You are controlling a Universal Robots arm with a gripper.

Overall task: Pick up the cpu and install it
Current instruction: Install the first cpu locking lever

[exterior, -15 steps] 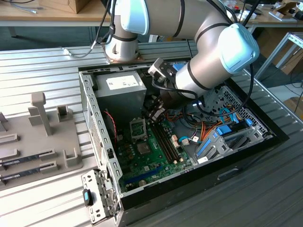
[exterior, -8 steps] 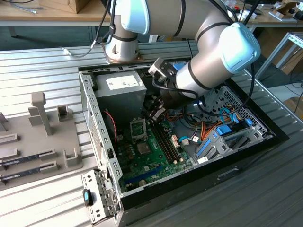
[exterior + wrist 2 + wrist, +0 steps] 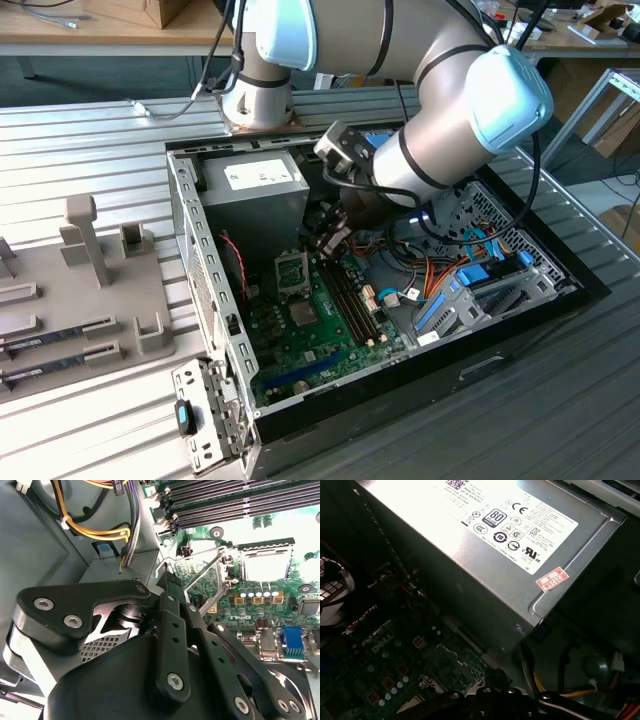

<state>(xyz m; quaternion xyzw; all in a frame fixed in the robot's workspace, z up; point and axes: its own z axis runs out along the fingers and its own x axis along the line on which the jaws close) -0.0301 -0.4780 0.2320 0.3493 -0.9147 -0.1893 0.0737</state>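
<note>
The cpu (image 3: 265,565), a pale silvery square, lies flat inside the black motherboard socket (image 3: 292,270). The socket's metal load frame and wire lever (image 3: 210,572) stand raised beside it. My gripper (image 3: 169,580) is down inside the open computer case (image 3: 200,260), a short way from the socket on the power supply side. Its fingers are shut tip to tip with nothing visible between them. The fingertips sit close to the end of the wire lever; I cannot tell whether they touch it. In the exterior view the gripper (image 3: 330,238) hangs just above the board.
The grey power supply (image 3: 255,180) stands to the left of the gripper in the exterior view. Memory slots (image 3: 240,505) run beside the socket, and a dull grey chip (image 3: 300,312) lies in front of it. Cable bundles (image 3: 460,260) fill the exterior view's right. A grey fixture (image 3: 90,300) holds memory sticks outside the case.
</note>
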